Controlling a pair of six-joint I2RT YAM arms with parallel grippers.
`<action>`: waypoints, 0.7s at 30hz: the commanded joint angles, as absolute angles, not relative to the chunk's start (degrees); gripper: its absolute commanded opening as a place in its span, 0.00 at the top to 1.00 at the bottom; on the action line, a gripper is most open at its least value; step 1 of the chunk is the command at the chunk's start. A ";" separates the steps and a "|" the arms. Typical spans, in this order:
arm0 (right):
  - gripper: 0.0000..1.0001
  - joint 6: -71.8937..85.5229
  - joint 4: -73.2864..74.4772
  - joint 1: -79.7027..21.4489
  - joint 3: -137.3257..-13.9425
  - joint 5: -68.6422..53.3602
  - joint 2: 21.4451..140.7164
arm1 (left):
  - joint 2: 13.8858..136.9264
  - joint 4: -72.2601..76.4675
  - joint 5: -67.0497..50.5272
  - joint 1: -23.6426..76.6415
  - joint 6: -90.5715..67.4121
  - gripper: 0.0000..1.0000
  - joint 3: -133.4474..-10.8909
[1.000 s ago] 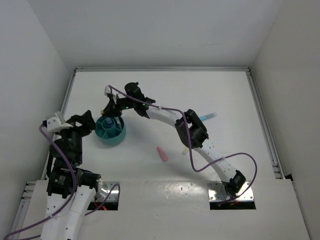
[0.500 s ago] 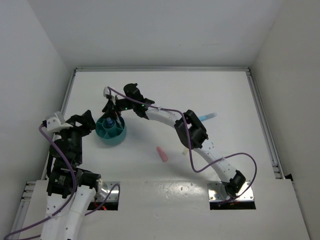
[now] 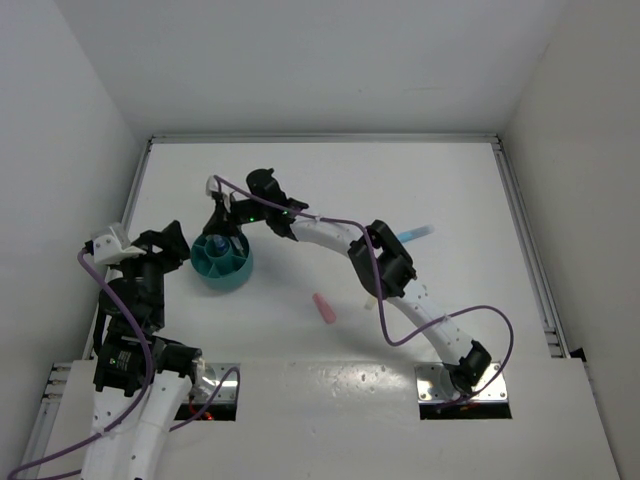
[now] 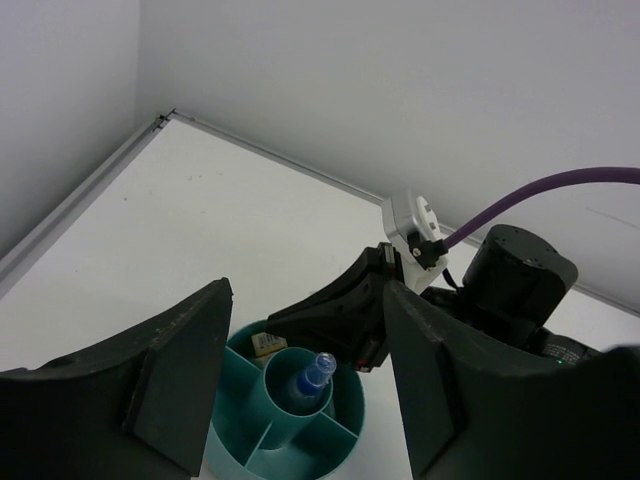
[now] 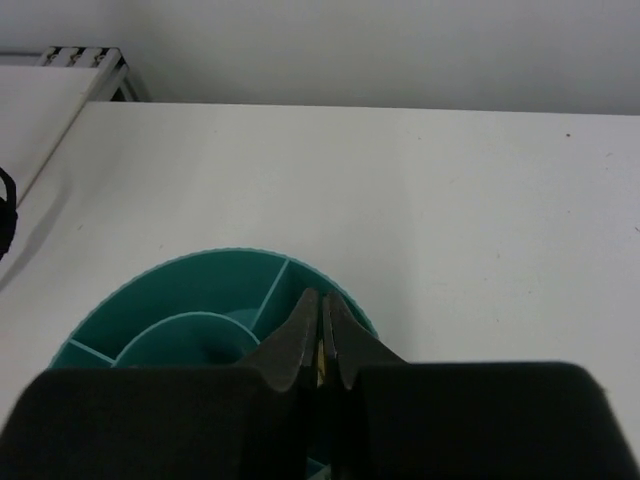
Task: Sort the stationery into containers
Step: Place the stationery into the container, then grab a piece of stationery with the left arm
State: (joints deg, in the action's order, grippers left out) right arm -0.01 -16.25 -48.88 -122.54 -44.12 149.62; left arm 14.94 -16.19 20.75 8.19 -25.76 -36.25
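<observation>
The container is a round dark-teal cup split into compartments, at the table's left. A blue-capped clear tube stands in its centre tube. A small labelled eraser lies in a far compartment. My right gripper hovers over the cup's far rim. In the right wrist view the right gripper is shut, its fingertips pressed together with nothing held. My left gripper stands open beside the cup's left side, and its fingers frame the cup without touching it.
A pink marker lies on the table right of the cup. A blue pen lies further right, partly behind the right arm. A small pale item sits by the right arm's forearm. The table's raised rail runs along the left.
The right gripper's jaws opened over the cup and then closed to shut. The gripper shifted slightly toward the cup's centre. The left arm stayed in place.
</observation>
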 commanded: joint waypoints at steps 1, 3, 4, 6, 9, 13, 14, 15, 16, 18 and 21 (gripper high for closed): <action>0.98 0.18 -19.86 -49.83 -122.61 -46.32 142.21 | 14.77 -14.15 20.21 8.70 -25.22 0.33 -36.39; 0.98 0.18 -19.86 -50.36 -122.61 -45.80 141.42 | 14.77 -14.15 20.21 8.70 -25.22 0.38 -36.39; 0.98 0.18 -19.86 -50.36 -122.61 -44.83 140.81 | 14.77 -14.15 20.21 8.70 -25.22 0.38 -36.39; 0.94 0.18 -19.34 -50.36 -122.61 -44.30 140.19 | 14.77 -14.15 20.21 8.70 -25.22 0.39 -36.39; 0.88 -0.43 -18.11 -50.36 -122.61 -41.85 138.87 | 14.77 -14.15 20.21 8.70 -25.22 0.39 -36.39; 0.85 -3.33 -14.08 -49.14 -122.61 -37.89 135.71 | 15.47 -14.15 18.56 8.70 -25.22 0.48 -36.39; 0.88 -4.04 -12.24 -49.13 -122.61 -36.05 135.01 | 15.99 -13.28 17.41 8.70 -25.22 0.55 -36.39; 0.95 -5.87 -9.26 -48.52 -124.52 -28.90 134.39 | 16.87 -12.40 12.70 8.70 -25.22 0.65 -35.69; 1.00 -7.02 -5.31 -48.52 -125.85 -23.52 133.78 | 17.66 -11.44 9.79 9.31 -25.22 0.85 -34.90; 1.00 -7.03 4.98 -48.52 -127.70 -3.65 131.49 | 20.90 -10.03 0.42 10.89 -25.22 1.00 -35.41; 1.00 -9.31 12.21 -47.47 -123.53 11.98 127.37 | 32.49 -13.77 -10.07 12.56 -28.29 1.00 -40.05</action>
State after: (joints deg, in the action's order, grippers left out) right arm -6.02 2.00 -48.99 -124.79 -12.53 134.19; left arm 24.10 -12.91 4.80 10.83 -26.15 -36.67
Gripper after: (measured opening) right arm 0.002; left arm 0.009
